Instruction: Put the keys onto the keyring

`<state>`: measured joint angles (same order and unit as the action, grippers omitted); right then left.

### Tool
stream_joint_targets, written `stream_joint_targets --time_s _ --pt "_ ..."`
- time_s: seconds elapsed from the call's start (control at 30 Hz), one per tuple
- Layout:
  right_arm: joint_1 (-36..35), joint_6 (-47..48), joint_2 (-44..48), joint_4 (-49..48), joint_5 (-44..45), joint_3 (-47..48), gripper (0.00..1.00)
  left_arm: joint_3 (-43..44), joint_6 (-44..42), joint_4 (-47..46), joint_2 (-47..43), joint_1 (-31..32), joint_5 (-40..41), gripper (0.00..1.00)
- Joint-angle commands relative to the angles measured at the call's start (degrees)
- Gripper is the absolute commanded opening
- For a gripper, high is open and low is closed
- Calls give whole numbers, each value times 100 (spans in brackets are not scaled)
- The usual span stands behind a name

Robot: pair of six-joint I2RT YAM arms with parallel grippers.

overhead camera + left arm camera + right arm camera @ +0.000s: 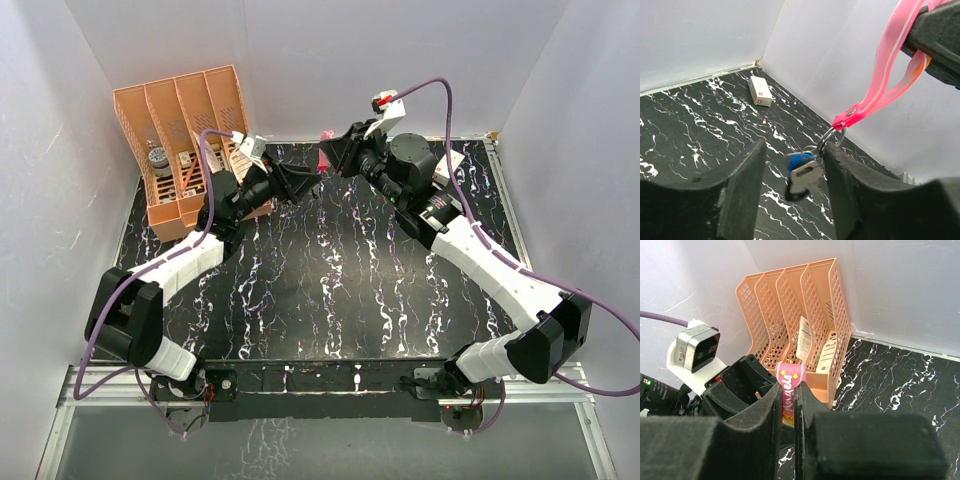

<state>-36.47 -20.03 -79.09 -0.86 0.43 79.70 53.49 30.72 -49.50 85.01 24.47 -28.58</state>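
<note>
Fingers (740, 190) of the left gripper (795, 155) stand spread, one on each side of the keys (805, 172). The keys dangle between them with no clear contact. A blue head and a silver blade show, with something dark beneath. They hang from a metal ring (826, 141) at the low end of the pink keyring (880, 95). Whether they are fully threaded cannot be told.

The right gripper (788, 392) holds the keyring from above, its pads (765, 420) pinching the strap flat. To do this well, the left fingers should probably meet the key heads gently, not the ring, while the right holds the strap still and taut so nothing swings.

Both grippers crowd together over the far side of the table (330, 300), leaving little room to turn. An orange file rack (185, 130) stands near on the left. A small white box (760, 91) lies well apart.
</note>
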Motion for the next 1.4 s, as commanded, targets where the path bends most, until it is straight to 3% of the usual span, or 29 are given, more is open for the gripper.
stream_joint_targets --time_s 0.0,0.1,0.17,0.73,1.37 --pt "27 -64 309 -400 29 -70 6 155 54 -555 -9 -30 -143 37" --pt "26 -67 336 -384 95 -93 6 180 74 -562 2 -29 -173 8" --pt "27 -96 341 -356 157 -104 6 179 81 -578 -1 -30 -200 0" --pt "31 -343 78 -384 220 -183 6 184 55 -478 -258 -34 -173 0" --pt "197 -126 341 -337 863 -208 6 33 192 -373 -347 -30 69 0"
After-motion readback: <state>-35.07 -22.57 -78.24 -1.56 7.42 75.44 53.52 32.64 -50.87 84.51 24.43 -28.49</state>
